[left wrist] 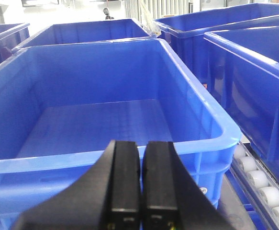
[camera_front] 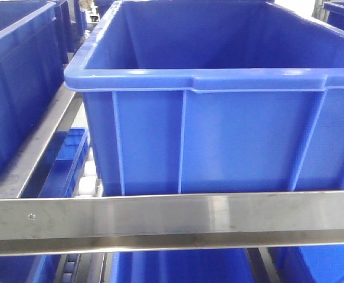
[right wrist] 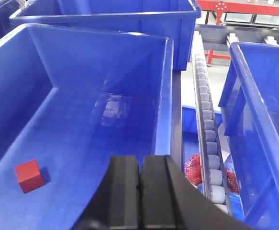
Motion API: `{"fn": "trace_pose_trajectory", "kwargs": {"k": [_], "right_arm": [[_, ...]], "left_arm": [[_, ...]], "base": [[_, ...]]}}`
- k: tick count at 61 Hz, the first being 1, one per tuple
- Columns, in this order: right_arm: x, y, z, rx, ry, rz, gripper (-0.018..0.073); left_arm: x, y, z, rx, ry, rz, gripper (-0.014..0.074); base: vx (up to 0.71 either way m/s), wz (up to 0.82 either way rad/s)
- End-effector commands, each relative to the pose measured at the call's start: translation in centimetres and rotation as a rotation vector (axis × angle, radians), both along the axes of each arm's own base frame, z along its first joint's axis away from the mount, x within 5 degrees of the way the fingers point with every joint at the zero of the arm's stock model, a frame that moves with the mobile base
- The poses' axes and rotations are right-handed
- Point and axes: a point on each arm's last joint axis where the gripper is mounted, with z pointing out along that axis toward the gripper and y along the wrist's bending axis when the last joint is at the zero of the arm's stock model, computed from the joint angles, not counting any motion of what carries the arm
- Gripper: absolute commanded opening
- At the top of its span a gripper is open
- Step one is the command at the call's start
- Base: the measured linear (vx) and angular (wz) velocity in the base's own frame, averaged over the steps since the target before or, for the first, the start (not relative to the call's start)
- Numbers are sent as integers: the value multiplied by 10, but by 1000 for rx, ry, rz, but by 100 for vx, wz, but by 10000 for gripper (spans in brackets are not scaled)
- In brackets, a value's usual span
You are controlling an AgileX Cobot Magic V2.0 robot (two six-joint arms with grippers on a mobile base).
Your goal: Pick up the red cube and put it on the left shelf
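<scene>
The red cube [right wrist: 29,176] lies on the floor of a blue crate [right wrist: 101,129], near its lower left corner in the right wrist view. My right gripper [right wrist: 140,159] hovers over that crate's near end, to the right of the cube and apart from it, shut with nothing held. In the left wrist view my left gripper [left wrist: 141,143] is shut and empty, just in front of the near rim of an empty blue crate [left wrist: 96,120]. The front view shows a steel rail [camera_front: 172,221] carrying a big blue crate [camera_front: 219,118]. Neither gripper appears in the front view.
More blue crates stand on both sides [camera_front: 12,76] [left wrist: 254,76] [right wrist: 263,120]. Grey roller tracks run between the crates [right wrist: 206,124] [left wrist: 261,179]. A red mesh bundle [right wrist: 193,167] lies on the tier below, beside the rollers. A red frame [right wrist: 244,7] stands far back.
</scene>
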Motion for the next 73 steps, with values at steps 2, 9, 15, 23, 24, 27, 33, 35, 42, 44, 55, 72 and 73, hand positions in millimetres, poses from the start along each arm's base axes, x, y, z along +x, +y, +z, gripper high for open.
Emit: {"fn": "trace_pose_trajectory", "kwargs": {"k": [2,9,15,23,24,27,33,35,42,44,55,72,73], "right_arm": [[-1,0,19,1,-127,2,66],[-13,-3,14,-6,-141,-4,66],[-22,-8,-1,-7,-151,-30,66],[-41,-12,-34,-5,-162,-52,66],[-44,-13,-40,-5,-164,-53,66],[-52,-13,-54,-4,-169,-54,66],[-67,-15,-80,-2,-174,-56,66],[-72,-15,-88,-1,-178,-56,66],[-85,-16,-108,3,-219,-57,66],[-88,-16,-112,4,-231,-57,66],[-98,-18,-118,4,-248,-66,66],[-102,-18,-118,5,-262,-69,66],[-102,-18,-118,5,-262,-69,66]], "left_arm": [[1,0,0,-10,-52,3,106],[1,0,0,-10,-52,3,106],[1,0,0,-10,-52,3,106],[1,0,0,-10,-52,3,106],[1,0,0,-10,-52,3,106],[1,0,0,-10,-52,3,106],[1,0,0,-10,-52,3,106],[1,0,0,-10,-52,3,106],[1,0,0,-10,-52,3,106],[1,0,0,-10,-52,3,106],[1,0,0,-10,-52,3,106],[1,0,0,-10,-52,3,106],[1,0,0,-10,-52,3,106]], "base": [[0,0],[0,0],[0,0],[0,0],[0,0],[0,0],[0,0],[0,0],[0,0],[0,0],[0,0],[0,0],[0,0]]}}
